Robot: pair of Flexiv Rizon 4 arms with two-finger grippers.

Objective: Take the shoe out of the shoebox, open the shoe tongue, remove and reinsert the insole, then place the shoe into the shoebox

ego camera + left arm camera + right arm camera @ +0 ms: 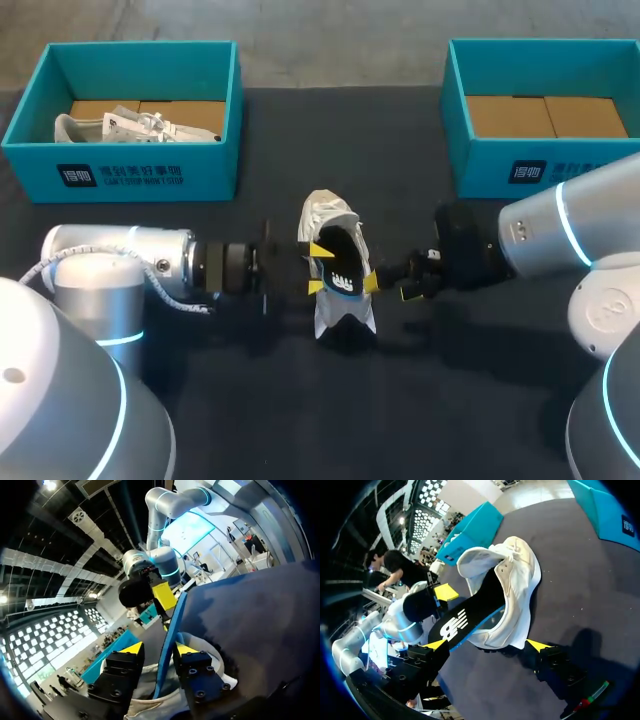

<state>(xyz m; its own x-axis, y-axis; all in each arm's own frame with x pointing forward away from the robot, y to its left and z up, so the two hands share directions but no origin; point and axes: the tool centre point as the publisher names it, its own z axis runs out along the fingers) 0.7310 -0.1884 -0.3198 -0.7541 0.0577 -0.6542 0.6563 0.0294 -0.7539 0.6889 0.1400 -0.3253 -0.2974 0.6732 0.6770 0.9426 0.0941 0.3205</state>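
A white shoe [328, 212] stands mid-table with its toe towards the boxes. A black insole [340, 265] with a white logo sticks up out of its opening. My left gripper [318, 268] is at the shoe's left side. In the left wrist view the insole's blue edge [169, 630] runs between the fingers of my left gripper [158, 649], with a gap on one side, so it is open. My right gripper [390, 288] is wide open beside the shoe's right side. In the right wrist view the shoe [517, 580] and insole [465, 620] lie just ahead of my right gripper [487, 645].
A teal shoebox [130, 165] at the back left holds another white shoe [130, 125]. A second teal shoebox [540, 165] at the back right shows only its cardboard floor. Dark tabletop spreads in front of the shoe.
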